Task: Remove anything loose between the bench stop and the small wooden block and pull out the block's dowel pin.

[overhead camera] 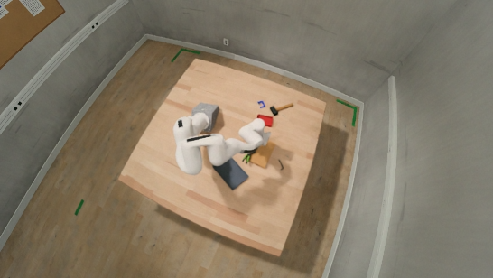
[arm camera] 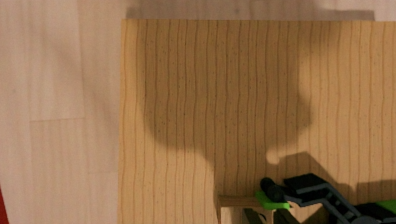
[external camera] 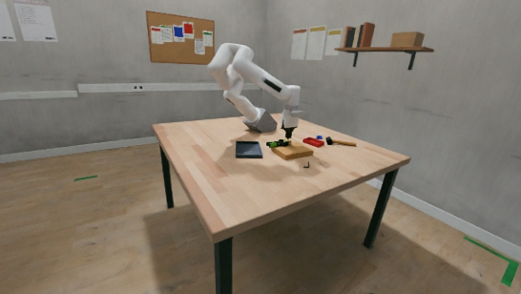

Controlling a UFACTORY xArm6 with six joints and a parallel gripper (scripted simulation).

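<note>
The light wooden bench board (overhead camera: 263,155) (external camera: 296,152) (arm camera: 200,75) lies on the table right of the middle. A black and green spring clamp (overhead camera: 246,158) (external camera: 277,143) (arm camera: 320,195) sits at its near-left edge, its jaws on the small wooden block (arm camera: 235,207), of which only a corner shows at the bottom of the wrist view. My gripper (external camera: 288,135) hangs point-down a little above the board, just behind the clamp. It is shut on a thin thing that I take for the dowel pin; the pin is too small to make out. In the overhead view the arm hides the fingers.
A dark flat tray (overhead camera: 231,173) (external camera: 248,149) lies left of the board. A red pad (overhead camera: 265,120) (external camera: 313,141), a small blue piece (overhead camera: 264,106) and a hammer (overhead camera: 282,108) (external camera: 340,141) lie behind it. A small hex key (overhead camera: 280,165) (external camera: 306,165) lies in front.
</note>
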